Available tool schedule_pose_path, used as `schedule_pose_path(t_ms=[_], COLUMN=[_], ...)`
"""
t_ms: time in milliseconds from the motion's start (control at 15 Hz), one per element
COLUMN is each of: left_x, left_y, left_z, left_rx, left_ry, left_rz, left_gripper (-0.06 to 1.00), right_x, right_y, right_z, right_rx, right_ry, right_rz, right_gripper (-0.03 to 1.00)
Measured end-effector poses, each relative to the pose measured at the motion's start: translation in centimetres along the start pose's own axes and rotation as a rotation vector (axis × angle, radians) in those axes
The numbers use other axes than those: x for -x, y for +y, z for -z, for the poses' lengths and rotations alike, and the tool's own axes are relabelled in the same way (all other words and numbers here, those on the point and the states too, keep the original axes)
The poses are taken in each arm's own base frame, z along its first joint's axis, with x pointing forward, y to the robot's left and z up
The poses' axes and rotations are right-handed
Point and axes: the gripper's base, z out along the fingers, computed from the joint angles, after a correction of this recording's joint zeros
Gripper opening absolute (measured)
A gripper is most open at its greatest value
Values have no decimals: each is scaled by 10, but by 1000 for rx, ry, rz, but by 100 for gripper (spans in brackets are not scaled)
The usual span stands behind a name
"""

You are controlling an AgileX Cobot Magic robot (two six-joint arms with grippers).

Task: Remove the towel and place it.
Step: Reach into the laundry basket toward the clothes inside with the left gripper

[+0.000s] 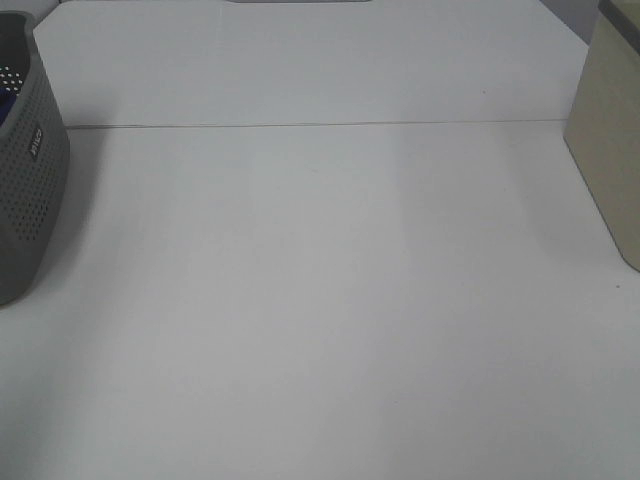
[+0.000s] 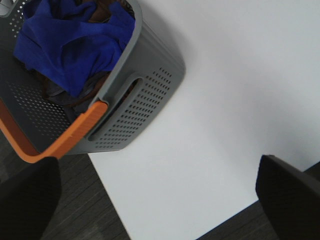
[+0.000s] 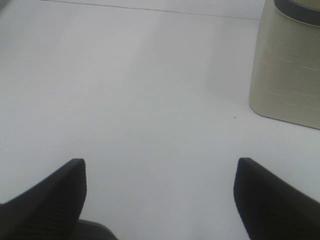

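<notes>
The blue towel lies crumpled inside a grey perforated basket with an orange handle, on top of some darker cloth. In the exterior high view only the basket's side shows at the left edge, with a sliver of blue inside. My left gripper is open and empty, high above the table's corner beside the basket. My right gripper is open and empty above the bare white table. Neither arm shows in the exterior high view.
A beige box-like container stands at the table's right edge; it also shows in the right wrist view. A seam runs across the white table. Dark floor lies past the table's edge near the basket.
</notes>
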Motion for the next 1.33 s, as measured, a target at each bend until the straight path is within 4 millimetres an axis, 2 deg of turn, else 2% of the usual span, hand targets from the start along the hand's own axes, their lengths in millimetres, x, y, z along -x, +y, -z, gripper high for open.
schedule_pose_path(t_ms=[67, 333, 467, 600, 733, 867, 933, 1200, 1333], left_x=[17, 62, 76, 94, 109, 115, 109, 96, 95], left_y=[23, 87, 103, 120, 129, 136, 139, 129, 126], left_z=[-13, -64, -91, -136, -187, -231, -279, -343, -362], left_rx=[18, 99, 93, 63, 27, 8, -38, -92, -101], left_ry=[75, 299, 362, 418, 436, 441, 481, 492, 487], left_rz=[-71, -230, -273, -328, -382, -406, -436, -551, -581], left_gripper=[99, 99, 99, 99, 99, 99, 99, 99, 99], right_x=[0, 0, 0, 0, 0, 0, 0, 0, 0], right_y=[0, 0, 0, 0, 0, 0, 0, 0, 0], right_z=[0, 0, 0, 0, 0, 0, 0, 0, 0], right_rx=[0, 0, 0, 0, 0, 0, 0, 0, 0], right_ry=[0, 0, 0, 0, 0, 0, 0, 0, 0], right_rz=[0, 0, 0, 0, 0, 0, 0, 0, 0], right_gripper=[79, 79, 79, 79, 79, 79, 79, 79, 79])
